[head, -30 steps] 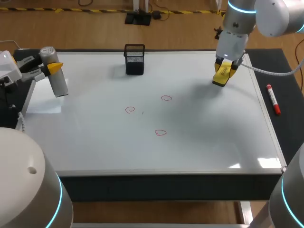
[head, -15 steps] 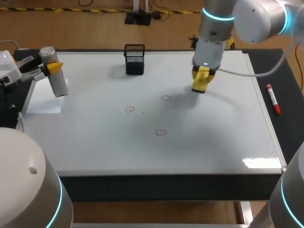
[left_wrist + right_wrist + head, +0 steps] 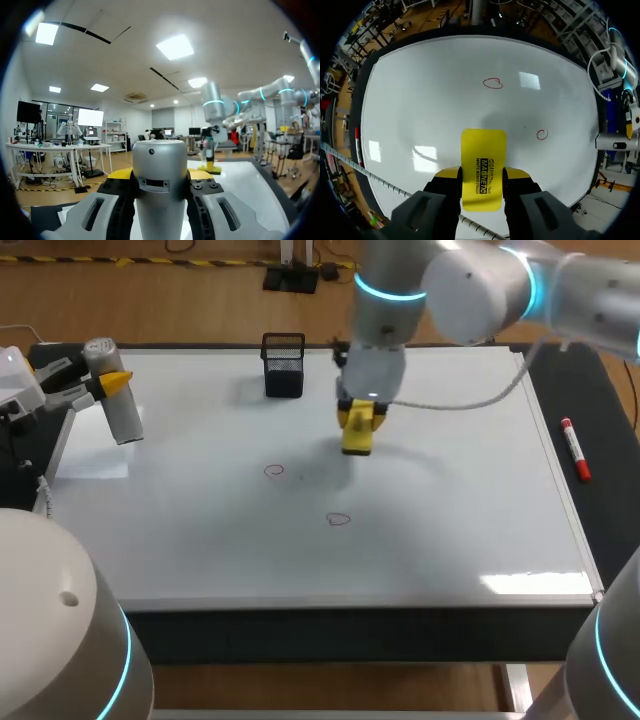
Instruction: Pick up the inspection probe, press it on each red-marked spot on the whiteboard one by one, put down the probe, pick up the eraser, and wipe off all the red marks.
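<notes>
Swept from upper right to frame centre, right tool [image 3: 482,174] clamps eraser [image 3: 483,150]; left tool [image 3: 159,176] grips probe [image 3: 118,405]. Tilted contact could smear remaining red marks [image 3: 338,519].

- The right pincer [image 3: 360,420], closed on the yellow eraser [image 3: 358,438], has been carried leftward over the whiteboard [image 3: 470,510], from its far right corner to near its middle.
- The rearmost red mark is no longer seen beside the eraser; whether it was wiped or covered cannot be told.
</notes>
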Controlling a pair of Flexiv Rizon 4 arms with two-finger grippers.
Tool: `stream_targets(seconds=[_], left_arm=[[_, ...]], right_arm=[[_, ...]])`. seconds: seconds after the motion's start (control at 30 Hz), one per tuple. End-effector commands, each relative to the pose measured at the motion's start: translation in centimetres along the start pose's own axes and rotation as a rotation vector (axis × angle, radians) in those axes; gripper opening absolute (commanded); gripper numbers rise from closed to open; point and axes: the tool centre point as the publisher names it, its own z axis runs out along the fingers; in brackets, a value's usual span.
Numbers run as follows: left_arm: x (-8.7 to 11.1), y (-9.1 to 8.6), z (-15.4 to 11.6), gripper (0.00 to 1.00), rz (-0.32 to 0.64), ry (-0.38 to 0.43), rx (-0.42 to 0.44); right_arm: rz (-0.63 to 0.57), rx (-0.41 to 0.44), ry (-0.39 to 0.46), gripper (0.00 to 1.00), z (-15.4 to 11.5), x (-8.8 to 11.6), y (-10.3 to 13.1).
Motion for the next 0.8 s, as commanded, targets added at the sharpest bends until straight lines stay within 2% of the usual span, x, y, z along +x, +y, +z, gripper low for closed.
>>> stream_targets(seconds=[0.03, 0.43, 0.6, 0.8], left_arm=[[0.0, -0.1, 0.0, 0.0, 0.001, 0.0, 0.0], [0.0, -0.1, 0.0, 0.0, 0.001, 0.0, 0.0], [0.0, -0.1, 0.0, 0.0, 0.001, 0.0, 0.0], [0.0, -0.1, 0.0, 0.0, 0.001, 0.0, 0.0]], right_arm=[[-0.023, 0.002, 0.045, 0.0, 0.5, -3.5, 0.7], [-0.136, -0.015, 0.061, 0.0, 3.0, -11.5, 4.1], [-0.178, -0.018, 0.056, 0.0, 4.5, -13.8, 4.6], [-0.195, -0.014, 0.045, 0.0, 5.2, -15.6, 4.6]])
